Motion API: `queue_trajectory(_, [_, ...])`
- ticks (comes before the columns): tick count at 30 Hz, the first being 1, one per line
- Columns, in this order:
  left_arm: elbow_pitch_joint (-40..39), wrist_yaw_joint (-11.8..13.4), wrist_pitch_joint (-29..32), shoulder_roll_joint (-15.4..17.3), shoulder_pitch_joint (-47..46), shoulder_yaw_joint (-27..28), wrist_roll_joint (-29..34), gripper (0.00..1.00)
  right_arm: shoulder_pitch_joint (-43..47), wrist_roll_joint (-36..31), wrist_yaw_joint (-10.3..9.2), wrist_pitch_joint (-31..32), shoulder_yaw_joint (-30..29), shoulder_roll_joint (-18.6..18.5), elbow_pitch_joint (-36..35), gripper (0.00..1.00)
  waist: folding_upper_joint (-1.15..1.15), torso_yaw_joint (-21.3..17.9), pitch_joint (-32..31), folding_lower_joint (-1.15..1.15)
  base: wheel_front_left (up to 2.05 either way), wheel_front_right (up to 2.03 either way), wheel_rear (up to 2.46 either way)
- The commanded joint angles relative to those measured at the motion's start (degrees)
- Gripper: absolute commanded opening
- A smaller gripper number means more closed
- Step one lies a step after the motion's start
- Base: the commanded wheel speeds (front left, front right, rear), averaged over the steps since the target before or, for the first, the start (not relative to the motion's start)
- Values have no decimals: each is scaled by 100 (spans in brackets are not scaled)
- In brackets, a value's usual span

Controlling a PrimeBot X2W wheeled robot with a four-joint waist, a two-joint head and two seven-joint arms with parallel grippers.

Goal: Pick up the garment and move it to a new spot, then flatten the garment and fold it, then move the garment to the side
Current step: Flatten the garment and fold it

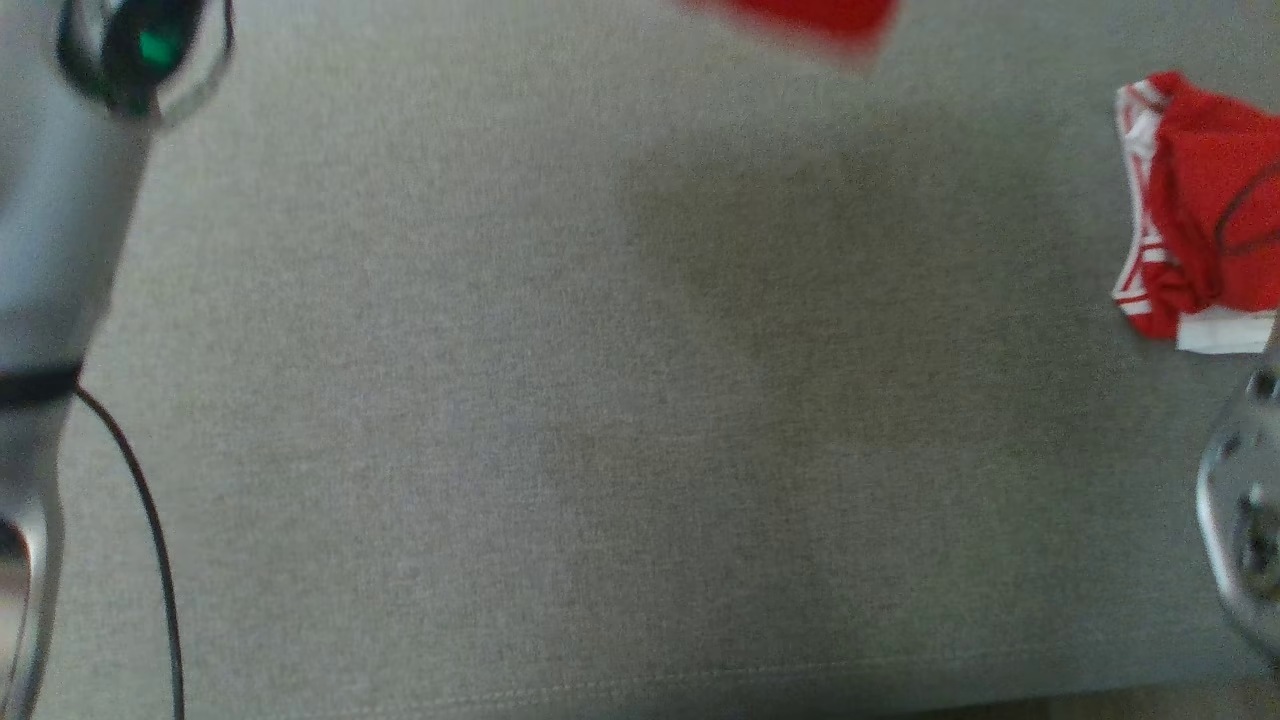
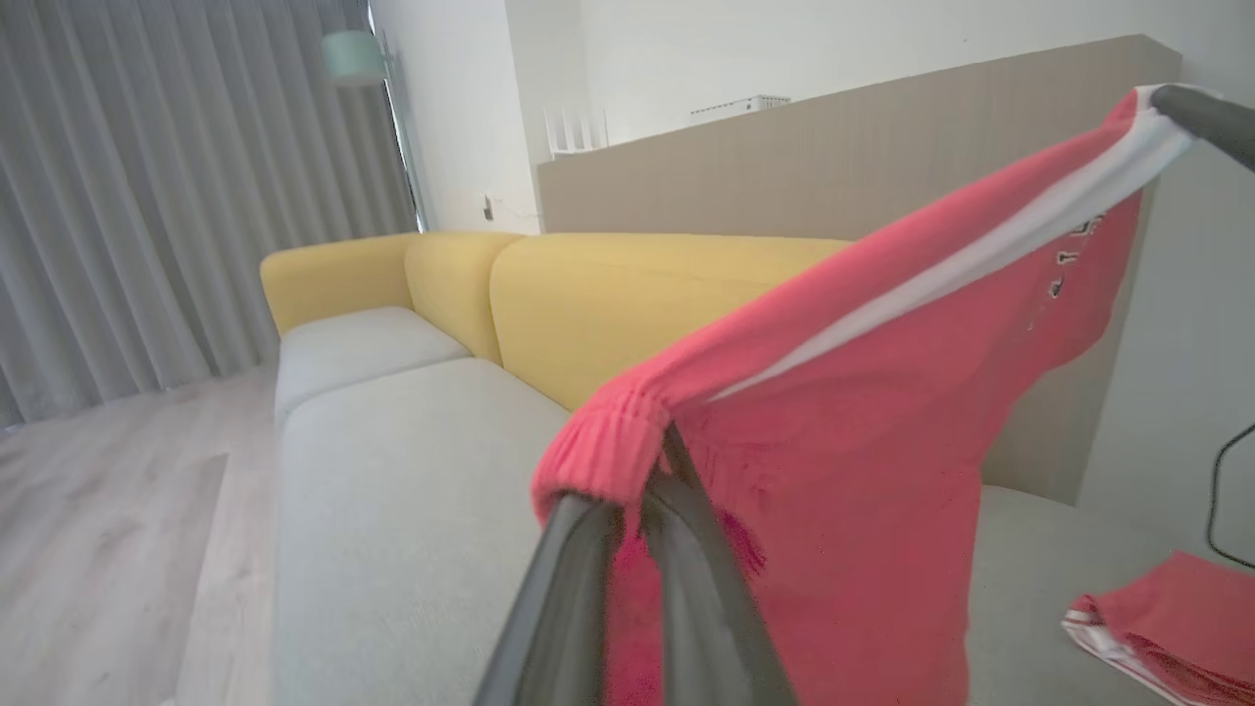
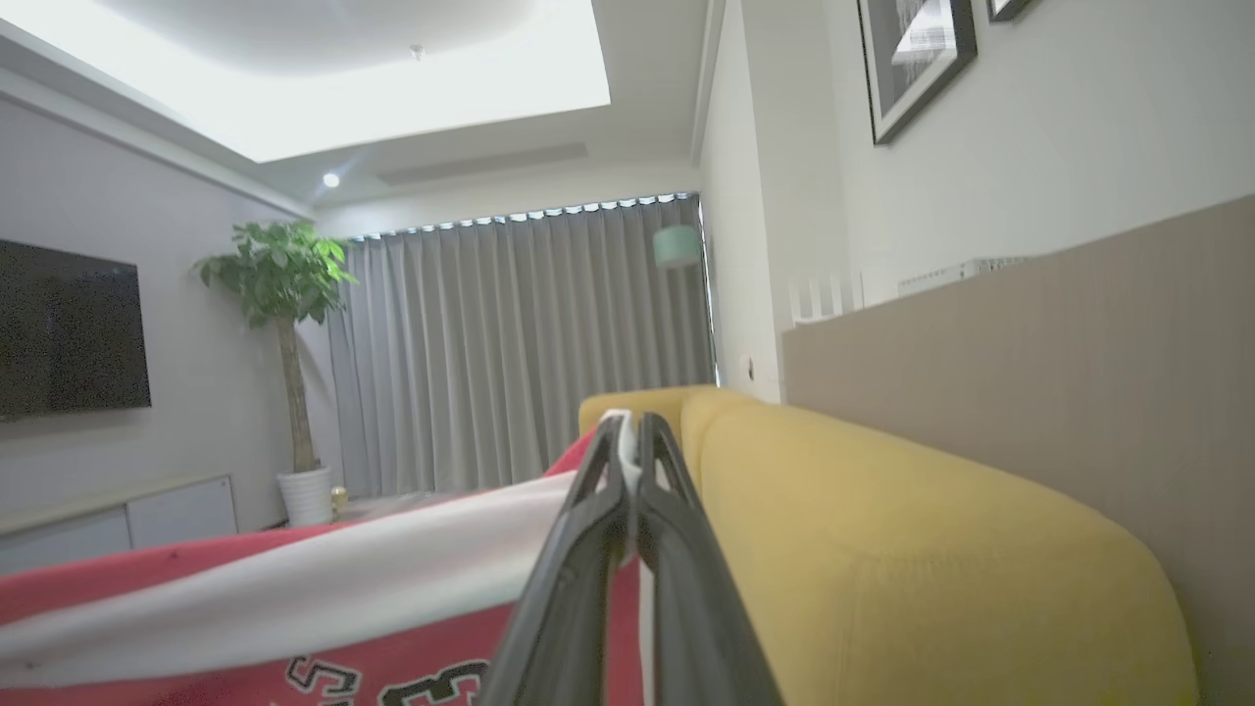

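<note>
At the left edge of the head view, the pale left forearm is seen close up, smooth and rounded, with a thin black cable hanging beside it. The grey woven sofa seat spreads across the middle. A blurred red edge at the top is probably the lifted garment. At the far right, a second red garment with white striped trim lies crumpled on the seat, above a metallic part of the right arm.

In the left wrist view, the left gripper is clenched on the gathered elastic band of the garment, a soft red knit with a broad white stripe. The cloth is stretched in the air above the seat, up to the upper right, where it is pinched by the right gripper. The yellow sofa back stands behind it.

In the right wrist view, the right gripper is raised level with the top of the sofa back and clamped shut on the white stripe. Black-outlined lettering is seen on the red cloth below the stripe.
</note>
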Motion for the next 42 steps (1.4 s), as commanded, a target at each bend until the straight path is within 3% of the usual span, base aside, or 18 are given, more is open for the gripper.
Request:
queue_trajectory(1, [41, -25, -191, 194, -462, 180, 149, 0, -390, -75, 20, -261, -23, 82, 15, 0, 0, 56, 258, -2, 0, 0, 0])
queue_trajectory(3, [596, -105, -739, 94, -914, 63, 402, 0, -877, -180, 20, -908, -32, 122, 696, 0, 0, 91, 390, -2, 0, 0, 0])
queue_trajectory(6, [1023, -160, -1209, -52, -1136, -92, 505, 0, -1080, -166, 20, -1355, -91, 165, 1271, 0, 0, 147, 538, -2, 0, 0, 0])
queue_trajectory(12, [1642, -217, -1661, -294, -896, -770, 479, 0, -733, 70, 20, -1620, -41, 225, 2426, 0, 0, 227, 782, -2, 0, 0, 0])
queue_trajectory(20, [2069, -221, -1959, -393, 171, -1730, 49, 0, 173, 406, 20, -1565, 797, 108, 3569, 0, 0, 199, 750, -2, 0, 0, 0])
queue_trajectory(29, [2102, -222, -2118, -323, 978, -2499, -131, 0, 835, 837, 20, -1081, 2229, -386, 3888, 0, 0, 72, 368, -2, 0, 0, 0])
queue_trajectory(42, [1891, -223, -2144, -145, 1780, -3194, -325, 0, 1654, 1879, 20, 33, 3771, -1260, 3490, 0, 0, -54, -458, -2, 0, 0, 0])
